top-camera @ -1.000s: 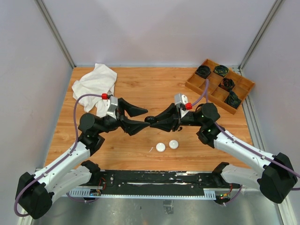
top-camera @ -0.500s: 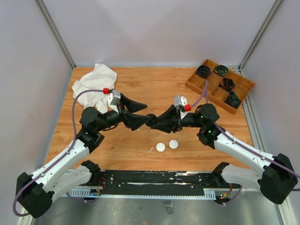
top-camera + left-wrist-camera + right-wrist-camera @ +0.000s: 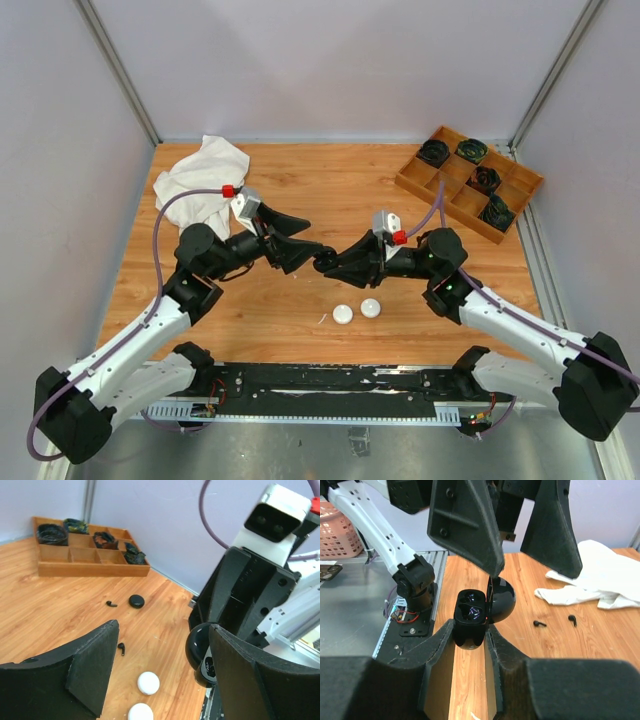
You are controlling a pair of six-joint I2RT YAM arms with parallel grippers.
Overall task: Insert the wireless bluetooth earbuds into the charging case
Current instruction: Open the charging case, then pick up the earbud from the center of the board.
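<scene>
A: What surrounds the black case (image 3: 324, 262), going from its left?

B: Well left of it and farther back, a white cloth (image 3: 200, 180) lies crumpled by the left edge of the table (image 3: 330, 190). Between cloth and case the wood is open, though the left arm crosses above it. Behind the case a broad band of wood runs to the back edge. Just on its near side lie two white round cases (image 3: 343, 314), close to the front edge. Well right of it and farther back, a wooden tray (image 3: 520, 178) fills the corner.

A: Where are the earbuds?

B: From above I cannot find them; the arms cover the wood beside the case. The right wrist camera shows two black earbuds (image 3: 539, 624) on the wood on the case's cloth side. The left wrist camera shows another pair of earbuds (image 3: 121, 649) on its tray side, one beside a small black puck (image 3: 136, 601). Inside the open case I make out only glossy dark hollows; whether buds sit there I cannot tell.

A: And the arms?

B: Both reach inward and meet at the case, held above the wood. The left gripper (image 3: 164, 625) is spread wide, one fingertip right by the raised lid; contact I cannot judge. The right gripper (image 3: 470, 630) clamps the case's lower half.
</scene>
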